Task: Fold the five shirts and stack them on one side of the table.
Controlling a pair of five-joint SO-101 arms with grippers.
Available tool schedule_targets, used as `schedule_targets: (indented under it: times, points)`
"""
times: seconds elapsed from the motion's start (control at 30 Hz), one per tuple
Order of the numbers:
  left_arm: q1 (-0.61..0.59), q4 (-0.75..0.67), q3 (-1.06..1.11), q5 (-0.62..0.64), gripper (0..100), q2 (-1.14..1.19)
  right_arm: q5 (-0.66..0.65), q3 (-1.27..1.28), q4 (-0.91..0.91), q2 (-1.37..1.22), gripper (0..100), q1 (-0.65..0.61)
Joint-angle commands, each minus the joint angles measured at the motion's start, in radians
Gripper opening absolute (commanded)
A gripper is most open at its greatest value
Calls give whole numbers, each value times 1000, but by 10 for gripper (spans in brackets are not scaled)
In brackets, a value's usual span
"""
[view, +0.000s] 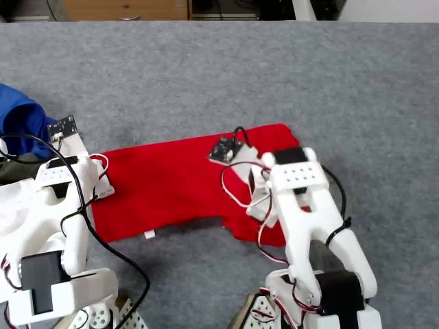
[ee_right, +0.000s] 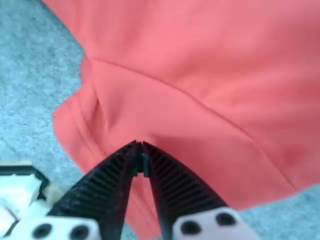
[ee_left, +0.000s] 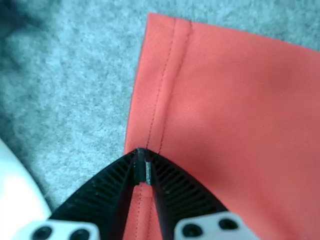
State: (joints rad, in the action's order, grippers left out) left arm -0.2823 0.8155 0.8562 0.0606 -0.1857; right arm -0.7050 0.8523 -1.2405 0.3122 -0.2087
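Both arms sit at the near edge of the table (view: 274, 75), left one by the near left corner, right one a bit right of the middle.

The left gripper (ee_left: 142, 160) is pinched closed right on the hem of the red shirt (view: 171, 185). The wrist view shows the black ribbed jaws meeting at the stitched border, with grey table just beside that edge. From the high view that's the shirt's left end.

The right gripper (ee_right: 139, 150) is shut too, but empty, just above the same red shirt. The cloth lies mostly smooth under the tips there, and a flap with a seam hangs off toward the table. In the high view the arm itself covers that spot, near the shirt's right end on the near side.

The red shirt lies flat-ish across the middle of the table, long side running left to right, right end angled a little toward the far edge. A small white tag (view: 149, 235) sticks out of its near edge.

Further out, a bunched blue shirt (view: 20, 116) sits right at the left edge, well apart from the red one. Past the far edge there's a wooden cabinet (view: 123, 9).
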Motion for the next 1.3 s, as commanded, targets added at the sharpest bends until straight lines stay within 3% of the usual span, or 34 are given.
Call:
schedule_targets:
  times: [0.0,0.13,0.33,0.47,0.6,0.73,1.0,1.27]
  points:
    - [-9,-17,-2,-11,21,-12,-6,74,101,-12,5,21]
    - [-5,29,-57,-6,20,-22,3,15,28,4,5,24]
    - [-6,445,-416,-3,20,-36,28,-344,-180,82,4,125]
    - [2,539,-569,-2,20,-28,28,-547,-193,41,4,147]
    - [60,512,-578,34,20,-19,68,-641,-130,-124,5,148]
    - [98,333,-474,101,19,71,129,-696,-14,-348,4,148]
    - [-2,150,-404,100,19,329,183,-940,6,-753,4,214]
    - [-31,183,-540,40,19,432,181,-1244,-126,-1012,3,323]
